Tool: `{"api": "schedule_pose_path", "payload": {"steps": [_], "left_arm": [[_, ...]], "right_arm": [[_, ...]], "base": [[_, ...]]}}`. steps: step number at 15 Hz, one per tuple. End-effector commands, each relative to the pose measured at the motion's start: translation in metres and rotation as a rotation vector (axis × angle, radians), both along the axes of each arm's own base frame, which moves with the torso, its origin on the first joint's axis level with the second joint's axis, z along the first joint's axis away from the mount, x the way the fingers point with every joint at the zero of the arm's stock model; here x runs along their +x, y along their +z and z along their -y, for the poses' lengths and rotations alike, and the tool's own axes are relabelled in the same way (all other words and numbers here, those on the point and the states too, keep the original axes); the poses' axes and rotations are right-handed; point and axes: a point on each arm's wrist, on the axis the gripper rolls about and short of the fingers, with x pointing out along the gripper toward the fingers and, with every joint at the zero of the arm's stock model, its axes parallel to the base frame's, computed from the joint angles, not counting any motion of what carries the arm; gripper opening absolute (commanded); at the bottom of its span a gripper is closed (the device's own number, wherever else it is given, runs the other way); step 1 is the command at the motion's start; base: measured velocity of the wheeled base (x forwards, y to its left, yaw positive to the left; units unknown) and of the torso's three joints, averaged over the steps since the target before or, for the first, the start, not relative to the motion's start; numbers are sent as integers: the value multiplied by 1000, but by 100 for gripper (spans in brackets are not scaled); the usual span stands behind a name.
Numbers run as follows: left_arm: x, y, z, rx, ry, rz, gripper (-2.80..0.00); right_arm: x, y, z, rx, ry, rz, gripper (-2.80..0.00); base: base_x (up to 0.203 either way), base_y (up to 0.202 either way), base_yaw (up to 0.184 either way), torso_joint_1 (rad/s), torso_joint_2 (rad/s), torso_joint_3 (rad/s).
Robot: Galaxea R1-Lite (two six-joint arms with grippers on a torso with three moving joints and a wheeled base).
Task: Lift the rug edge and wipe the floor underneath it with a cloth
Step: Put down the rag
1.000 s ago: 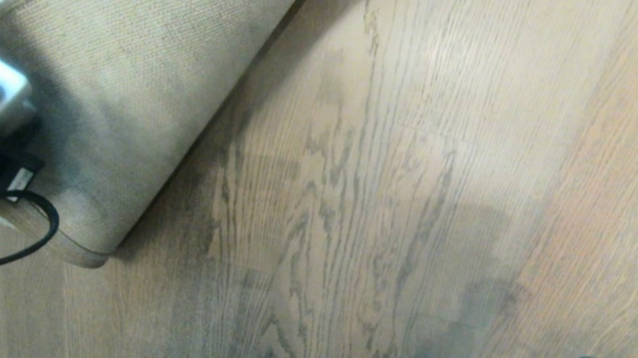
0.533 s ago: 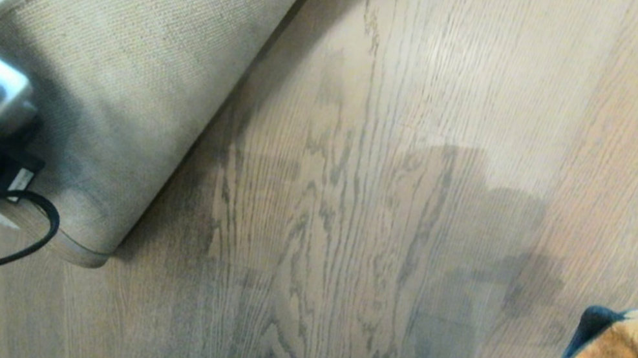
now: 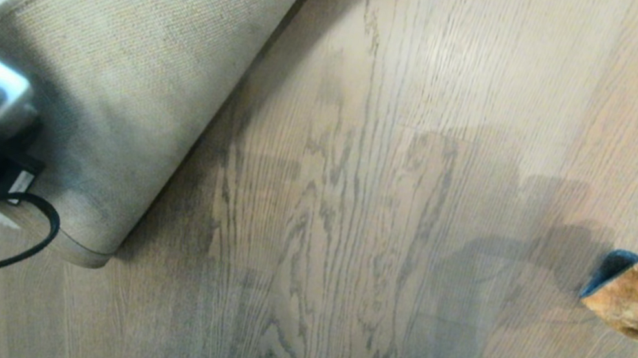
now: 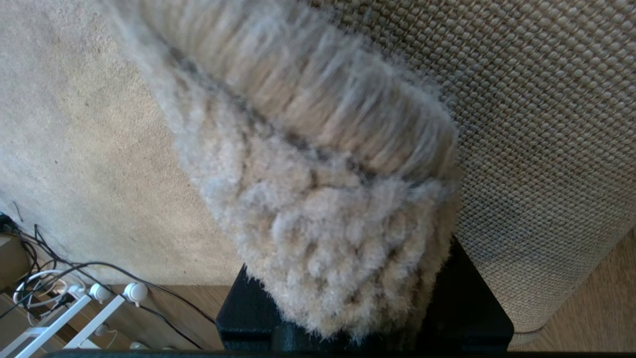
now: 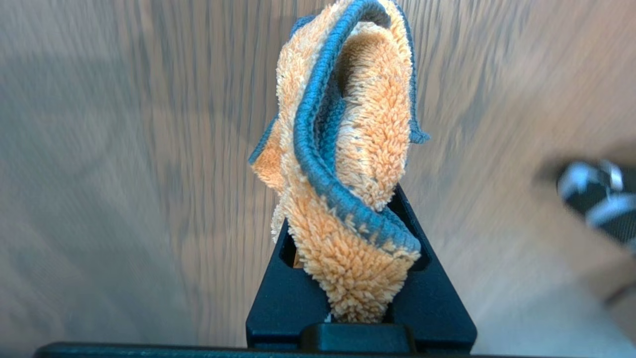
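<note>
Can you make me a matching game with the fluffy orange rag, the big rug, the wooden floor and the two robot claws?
Column one:
1. small fuzzy orange microfibre cloth with blue trim
2. folded-back edge of the pale beige rug with coarse woven tan backing
3. brown wood-grain plank floor
4. left gripper

Column two:
A. bare and uncovered beside the fold
B. jaws clamped on fluffy rug pile
C. bunched up in the right gripper, off the floor
D. flipped over, underside facing up

Pairs: 1-C, 2-D, 3-A, 4-B
</note>
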Motion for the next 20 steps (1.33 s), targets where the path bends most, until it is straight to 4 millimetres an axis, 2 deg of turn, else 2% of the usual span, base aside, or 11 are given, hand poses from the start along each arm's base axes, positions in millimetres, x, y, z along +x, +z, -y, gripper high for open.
{"api": "schedule_pose_path", "payload": {"steps": [1,3,4,5,12,20], "left_arm": [[1,0,0,3,2,-1,-280],[1,-1,0,3,2,-3,-280],[1,-1,0,3,2,-3,-280],[1,-1,0,3,2,-3,-280],[1,-3,0,4,2,-14,-280],[1,-4,0,3,3,-14,-280]], "right_arm": [[19,-3,10,13,22,-3,-280],[25,-3,13,14,33,-6,-280],[29,-3,15,13,28,-4,-223],[32,-3,17,13,23,4,0],[40,-11,22,19,16,-10,0],[28,-11,18,25,25,-12,0]], "base": [[0,0,0,0,0,0],[0,0,0,0,0,0],[0,0,0,0,0,0],[0,0,0,0,0,0],[0,0,0,0,0,0],[0,0,0,0,0,0]]}}
